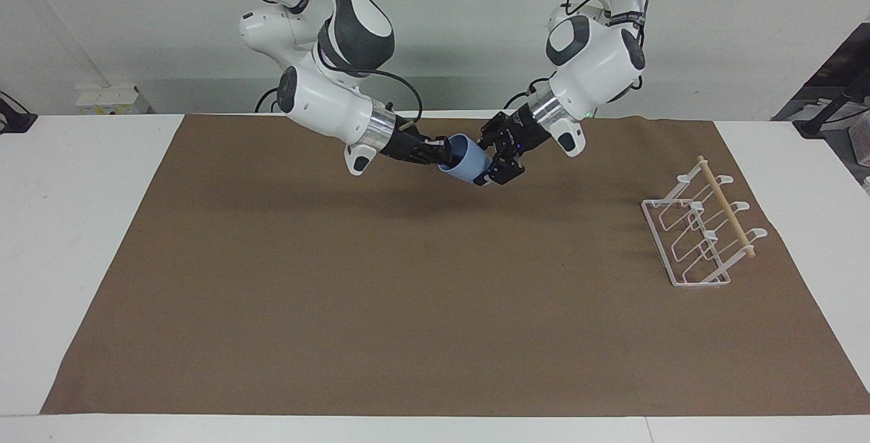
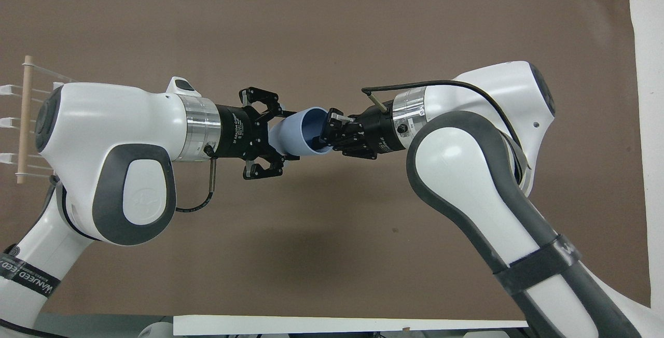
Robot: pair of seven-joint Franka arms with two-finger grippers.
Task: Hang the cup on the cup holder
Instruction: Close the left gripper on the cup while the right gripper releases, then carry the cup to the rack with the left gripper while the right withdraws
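Above the table's middle, nearer the robots' edge, the right claw (image 1: 443,151) is clamping the cup (image 1: 469,162) by its rim; the left claw (image 1: 498,156) has closed on its base; the right claw should release next.

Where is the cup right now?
The cup is in the air over the mat's middle, nearer the robots' edge, gripped at its rim by the right gripper, its base between the left gripper's fingers.

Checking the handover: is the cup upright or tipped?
Tipped: the cup lies sideways in the air, mouth toward the right gripper, base toward the left gripper.
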